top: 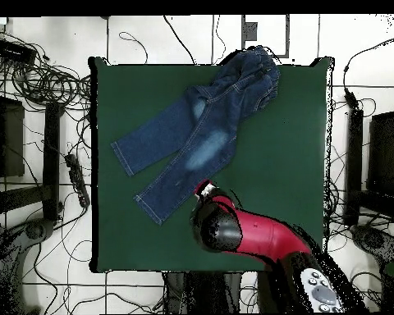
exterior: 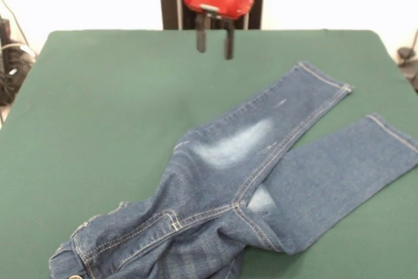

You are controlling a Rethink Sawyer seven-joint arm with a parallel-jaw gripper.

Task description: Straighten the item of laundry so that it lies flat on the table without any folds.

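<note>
The item of laundry (exterior: 261,168) is a small pair of dark blue jeans with pale faded patches and tan stitching. Its two legs spread toward the right of the front view. The waist end is bunched and twisted at the bottom left, near the table's front edge. In the overhead view the jeans (top: 196,131) run from the top edge down to the left. My gripper (exterior: 214,38) hangs open above the green table (exterior: 111,115), clear of the fabric and behind the upper leg. It holds nothing.
The red and black arm (top: 258,234) reaches over the table's lower right part in the overhead view. Cables and black stands (top: 44,139) lie on the floor around the table.
</note>
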